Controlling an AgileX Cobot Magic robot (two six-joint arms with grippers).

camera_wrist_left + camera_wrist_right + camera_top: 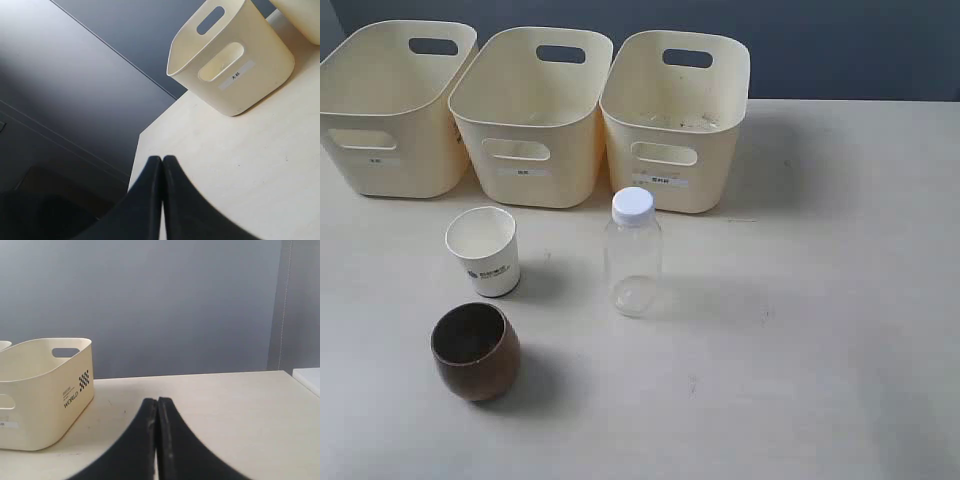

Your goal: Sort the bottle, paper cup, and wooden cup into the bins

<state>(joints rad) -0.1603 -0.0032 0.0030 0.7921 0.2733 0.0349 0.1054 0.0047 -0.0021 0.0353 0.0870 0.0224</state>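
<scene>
Three bins: cream tubs in a row at the back of the worktop (840, 300) — left bin (390, 105), middle bin (530, 110), right bin (675, 115); no cup or bottle shows in any of them.
One bottle: the clear bottle (633, 255) with a white cap stands upright just in front of the right bin.
One paper cup: the white paper cup (484, 251) stands upright in front of the middle bin, left of the bottle.
One wooden cup: the brown wooden cup (474, 351) sits nearest the front, close to the paper cup but apart from it.
My left fingers (162, 162): pressed together, holding nothing, hanging over the worktop's edge near the left bin.
My right fingers (157, 405): pressed together too, empty, beside the right bin.
Step in hand: as I judge it, the very start; nothing is sorted yet.
Next move: I must spread one pair of fingers, then come down around a first item; the bottle seems handiest for my right side, the cups for my left.
Unknown: the bin labels are too small for me to read.
</scene>
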